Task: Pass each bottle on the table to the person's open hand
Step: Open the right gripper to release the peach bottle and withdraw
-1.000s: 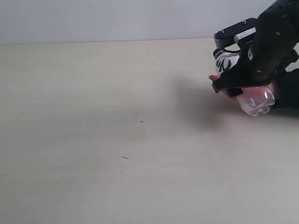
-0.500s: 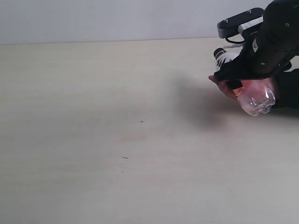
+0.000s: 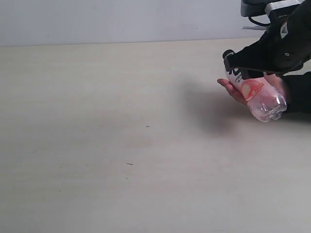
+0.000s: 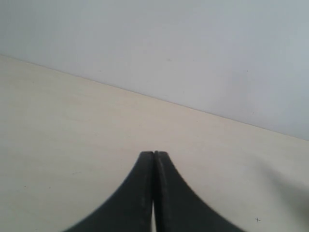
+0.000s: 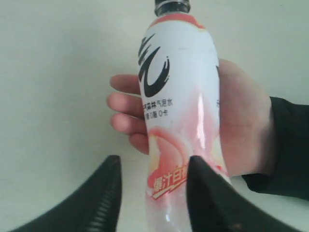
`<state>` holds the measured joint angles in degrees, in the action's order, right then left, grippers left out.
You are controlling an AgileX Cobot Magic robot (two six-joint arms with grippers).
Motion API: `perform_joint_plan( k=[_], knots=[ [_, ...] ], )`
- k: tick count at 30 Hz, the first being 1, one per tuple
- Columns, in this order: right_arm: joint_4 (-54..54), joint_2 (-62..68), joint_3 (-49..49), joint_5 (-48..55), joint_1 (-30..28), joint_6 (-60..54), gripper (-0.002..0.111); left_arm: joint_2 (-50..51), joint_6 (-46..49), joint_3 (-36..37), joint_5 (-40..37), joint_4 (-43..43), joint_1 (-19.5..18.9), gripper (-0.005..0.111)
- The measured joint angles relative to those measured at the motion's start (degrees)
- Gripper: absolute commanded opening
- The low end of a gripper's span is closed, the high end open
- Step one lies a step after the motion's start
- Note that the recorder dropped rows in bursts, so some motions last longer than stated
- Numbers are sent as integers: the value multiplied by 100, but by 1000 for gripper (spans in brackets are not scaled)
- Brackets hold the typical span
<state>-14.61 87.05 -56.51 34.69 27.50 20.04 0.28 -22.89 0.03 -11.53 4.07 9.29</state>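
The pink-labelled bottle (image 3: 257, 94) (image 5: 181, 111) with a black cap lies in the person's open hand (image 3: 233, 91) (image 5: 241, 125), which is held above the pale table (image 3: 121, 145) at the far right. My right gripper (image 5: 152, 166) is open just above the bottle, its fingers apart and off it; in the exterior view the right arm (image 3: 282, 43) hangs over the hand. My left gripper (image 4: 154, 155) is shut on nothing and is out of the exterior view. No white-capped bottles are in view.
A black sleeve cuff (image 3: 297, 92) (image 5: 285, 150) lies at the table's right edge. A pale wall (image 3: 121, 19) runs behind the table's far edge. A few tiny dark specks (image 3: 147, 126) mark the tabletop.
My right gripper has risen off the pink-labelled bottle, leaving the bottle lying in the person's hand.
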Motion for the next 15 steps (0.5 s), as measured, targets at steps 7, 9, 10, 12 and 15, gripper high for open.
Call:
perform_joint_plan(
  k=[7,9,10,12,15],
  knots=[
    [323,-1197,1174,-1321,0,-11,0,0,0,0,0,0,0,0],
    [448,-1582,1527,-1774,0,-11,0,0,0,0,0,0,0,0],
    [493,-1797,1730,-2064,0,-11,0,0,0,0,0,0,0,0],
    [530,-2164,2123,-2465,0,-11,0,0,0,0,0,0,0,0],
    [569,-2705,2595,-2866,0,-11,0,0,0,0,0,0,0,0]
  ],
)
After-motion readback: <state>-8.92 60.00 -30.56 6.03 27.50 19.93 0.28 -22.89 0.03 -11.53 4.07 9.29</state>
